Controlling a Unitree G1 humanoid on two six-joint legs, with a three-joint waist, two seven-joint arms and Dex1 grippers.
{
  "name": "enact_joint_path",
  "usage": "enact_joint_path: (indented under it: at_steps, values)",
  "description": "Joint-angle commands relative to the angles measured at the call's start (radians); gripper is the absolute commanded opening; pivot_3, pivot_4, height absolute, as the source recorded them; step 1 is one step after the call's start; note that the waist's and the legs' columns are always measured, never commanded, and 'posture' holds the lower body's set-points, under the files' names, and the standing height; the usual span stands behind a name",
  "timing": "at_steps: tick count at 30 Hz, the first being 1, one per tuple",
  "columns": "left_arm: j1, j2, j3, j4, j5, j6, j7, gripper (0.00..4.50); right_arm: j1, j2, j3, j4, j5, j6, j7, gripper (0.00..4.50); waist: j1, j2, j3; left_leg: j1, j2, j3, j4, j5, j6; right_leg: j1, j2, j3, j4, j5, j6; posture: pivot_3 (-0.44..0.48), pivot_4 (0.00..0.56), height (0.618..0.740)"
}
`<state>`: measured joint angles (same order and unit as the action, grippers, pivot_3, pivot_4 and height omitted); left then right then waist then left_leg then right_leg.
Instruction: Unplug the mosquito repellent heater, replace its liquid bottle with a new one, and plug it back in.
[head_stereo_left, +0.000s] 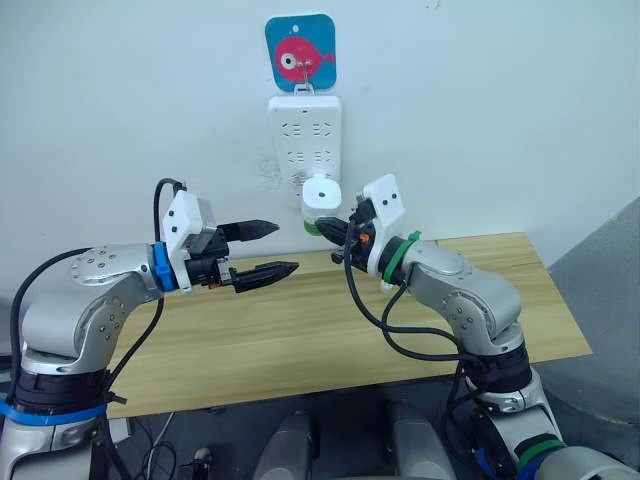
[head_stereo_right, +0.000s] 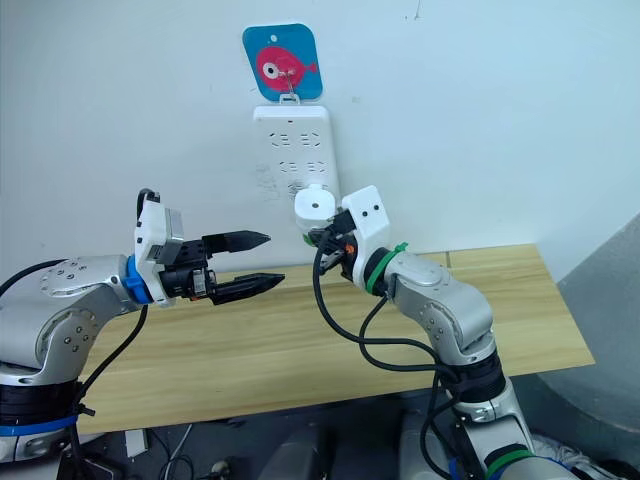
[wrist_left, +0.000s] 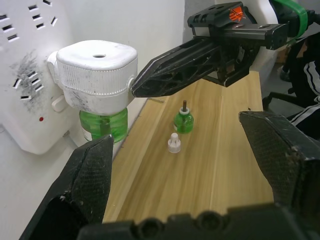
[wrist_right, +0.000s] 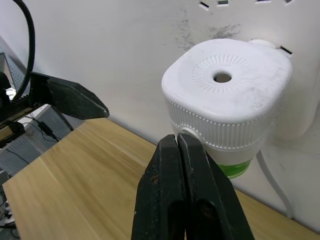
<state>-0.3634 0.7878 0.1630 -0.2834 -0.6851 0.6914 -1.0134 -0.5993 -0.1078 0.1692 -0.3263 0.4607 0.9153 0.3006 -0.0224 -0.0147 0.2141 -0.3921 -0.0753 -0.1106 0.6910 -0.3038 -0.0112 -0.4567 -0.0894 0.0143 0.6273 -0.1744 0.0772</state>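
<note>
Step in hand: unplugging, judged not yet done. The heater (head_stereo_left: 321, 194) sits plugged into the lower part of the power strip (head_stereo_left: 304, 130) on the wall, green bottle (wrist_left: 104, 125) fitted underneath it.

Right hand (wrist_right: 186, 150): fingers pressed together, holding nothing. Tips are right at the heater's ribbed band, on the side away from the strip; contact cannot be confirmed, prob. touching or just short.

Left hand (head_stereo_left: 270, 249): fingers spread wide, empty. Hangs well apart from the heater, to the robot's left of it and a bit lower, pointing toward it.

On the worktop (head_stereo_left: 300, 330), beyond the heater along the wall, stand a spare green bottle (wrist_left: 183, 120) with wick exposed and a small clear cap (wrist_left: 173, 142) just beside it.

Next move, as judged: right hand needs to open and close around the heater body, then pull straight out from the strip. Closed tips as they stand give no grip. Left hand is placed to assist w/ the bottle swap after.
</note>
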Motion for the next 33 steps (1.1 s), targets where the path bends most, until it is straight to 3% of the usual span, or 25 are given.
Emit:
enact_joint_path:
  at_steps: [1, 17, 33]
  values:
    - [-0.002, 0.014, 0.031, -0.035, -0.019, -0.007, 0.003, 4.50, -0.018, 0.008, -0.027, -0.019, -0.001, -0.033, -0.002, 0.05, 0.000, 0.000, 0.000, 0.000, 0.000, 0.000, 0.000, 0.000, 0.000, 0.000, 0.000, 0.000, 0.000, 0.000, 0.000, 0.126, 0.235, 0.740]
    - [-0.010, 0.023, 0.023, -0.002, -0.005, -0.024, -0.017, 4.50, 0.027, -0.035, -0.016, -0.088, 0.047, 0.032, 0.037, 0.05, 0.000, 0.000, 0.001, 0.000, 0.000, 0.000, -0.001, 0.000, 0.000, 0.000, 0.000, 0.000, 0.000, 0.000, 0.000, 0.114, 0.240, 0.740]
    - [-0.016, 0.028, 0.021, 0.014, 0.010, -0.033, -0.028, 4.50, -0.002, 0.017, -0.055, -0.036, 0.018, -0.008, -0.021, 0.05, -0.001, 0.000, 0.001, 0.007, 0.001, 0.001, -0.012, 0.001, -0.002, 0.000, 0.000, 0.000, 0.000, -0.003, -0.005, 0.115, 0.240, 0.740]
